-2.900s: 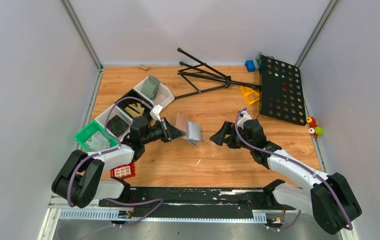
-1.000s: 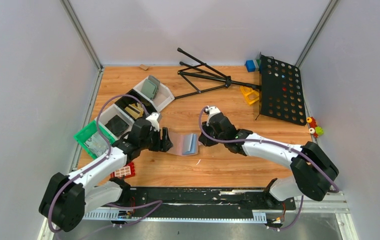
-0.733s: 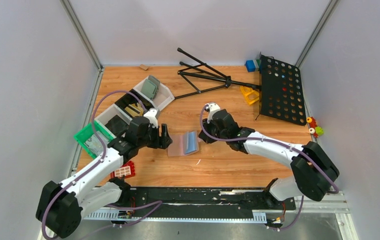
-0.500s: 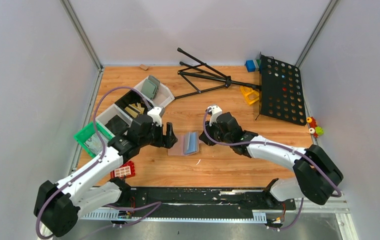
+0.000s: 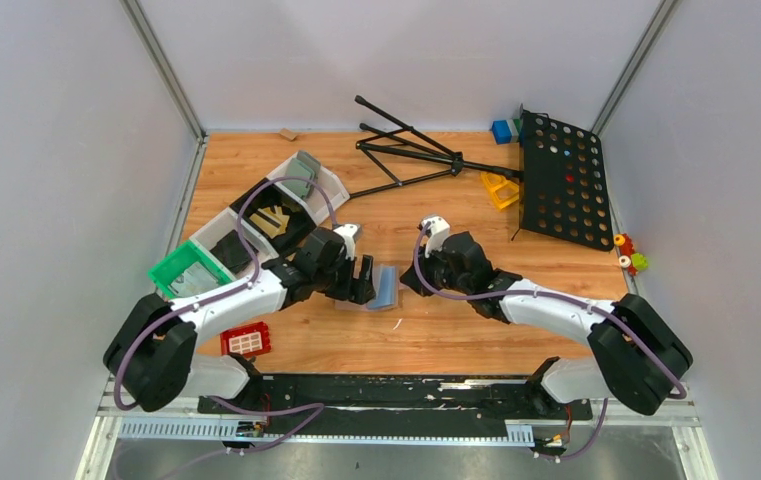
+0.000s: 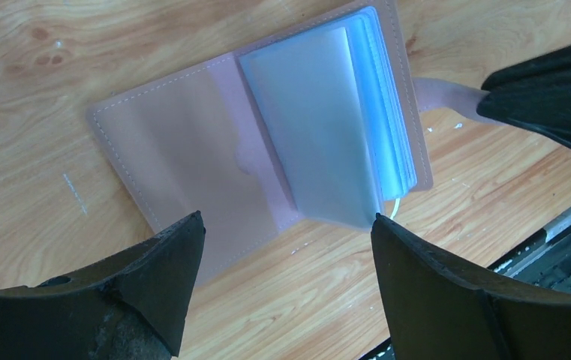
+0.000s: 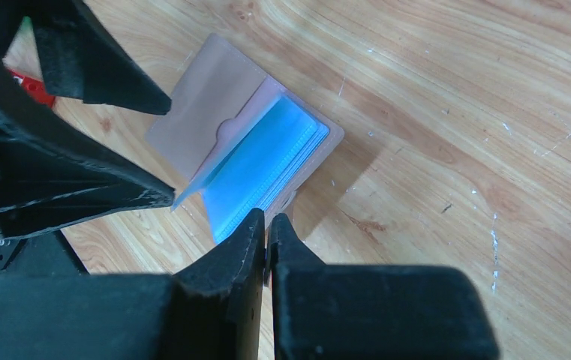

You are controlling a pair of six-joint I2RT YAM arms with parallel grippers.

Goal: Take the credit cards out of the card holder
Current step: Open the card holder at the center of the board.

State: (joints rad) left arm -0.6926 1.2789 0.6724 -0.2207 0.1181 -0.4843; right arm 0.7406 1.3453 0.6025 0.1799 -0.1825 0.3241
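The card holder [image 5: 385, 287] lies open and flat on the wooden table, with a salmon-pink cover [image 6: 184, 161] and a stack of pale blue clear sleeves [image 6: 327, 120]. No credit cards show; they are hidden. My left gripper [image 5: 363, 284] hovers over the holder's left half, jaws wide open and empty [image 6: 286, 219]. My right gripper [image 5: 412, 280] is shut, its tips [image 7: 267, 217] at the holder's right edge, where a pink strap [image 6: 447, 91] runs under them. Whether it pinches the strap I cannot tell.
White bins [image 5: 328, 184] and a green bin [image 5: 161, 272] stand at the left, one holding a grey-green holder [image 5: 301, 175]. A red brick [image 5: 246, 341] lies near the left base. A black tripod [image 5: 406, 150], yellow piece [image 5: 499, 188] and perforated black board [image 5: 562, 180] lie behind.
The holder came down from the left gripper and now lies flat and open. The left gripper opened wider and moved right over it. The right gripper closed at its right edge.
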